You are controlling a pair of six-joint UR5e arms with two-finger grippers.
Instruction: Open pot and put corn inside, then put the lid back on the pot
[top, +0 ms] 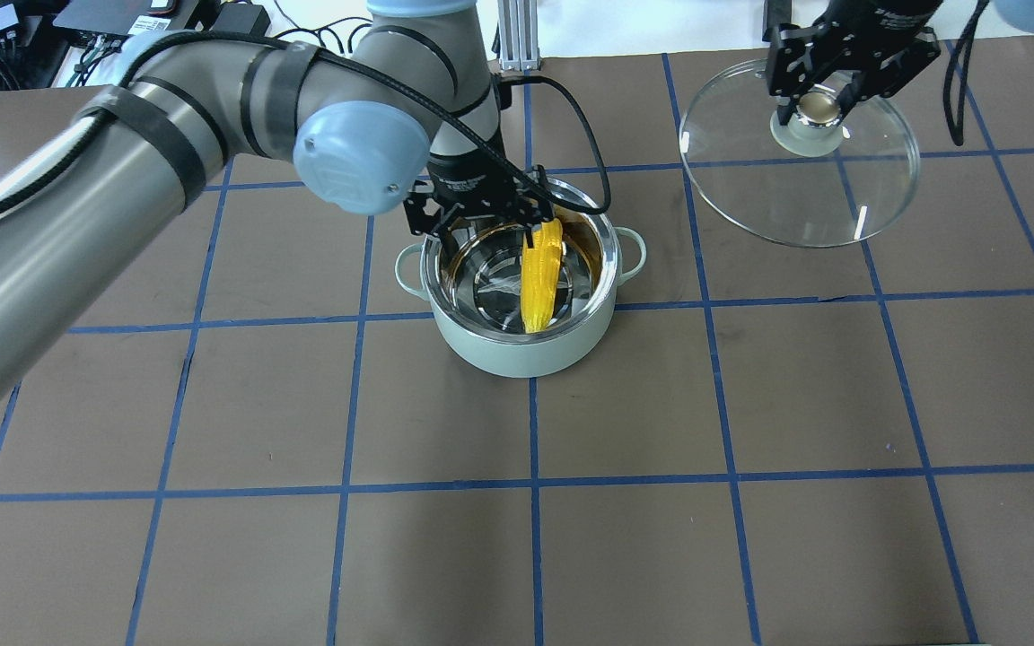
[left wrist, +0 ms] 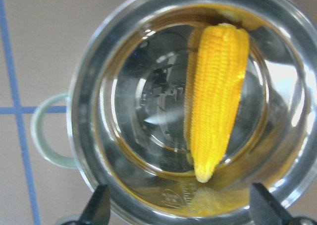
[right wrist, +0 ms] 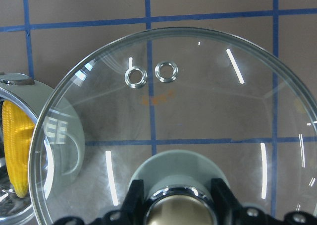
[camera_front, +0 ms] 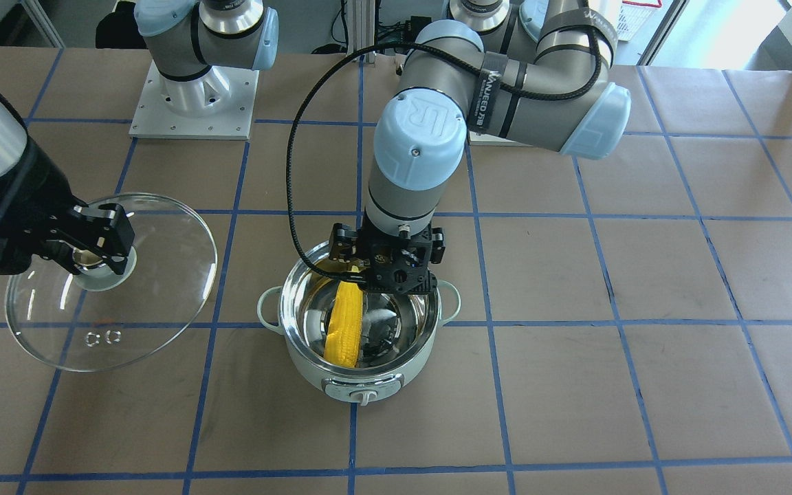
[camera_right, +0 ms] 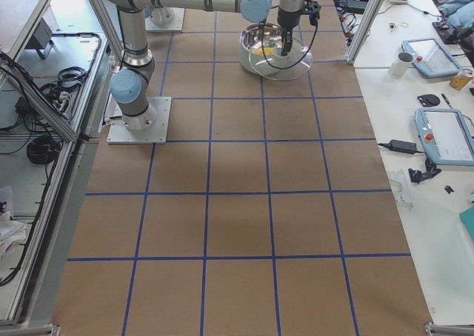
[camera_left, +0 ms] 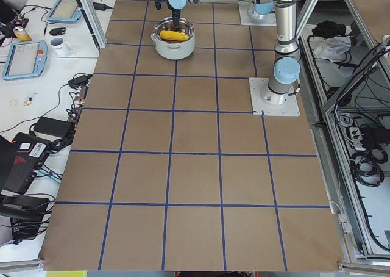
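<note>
The mint-green pot (camera_front: pixel 361 385) stands open at mid-table, also in the overhead view (top: pixel 517 354). The yellow corn (camera_front: pixel 342 330) lies inside on the steel bottom (top: pixel 541 274), free of any finger (left wrist: pixel 218 101). My left gripper (camera_front: pixel 386 275) hovers over the pot's rim, open and empty, its fingertips (left wrist: pixel 99 207) wide apart. My right gripper (camera_front: pixel 97 254) is shut on the knob of the glass lid (camera_front: pixel 162 275). It holds the lid about level above the table, beside the pot (top: pixel 777 197) (right wrist: pixel 198 111).
The table is brown paper with a blue tape grid (camera_front: pixel 575 323). Both arm bases (camera_front: pixel 193 103) stand at the robot's edge. A bench with tablets and a mug (camera_left: pixel 59 44) lies along the table's opposite edge.
</note>
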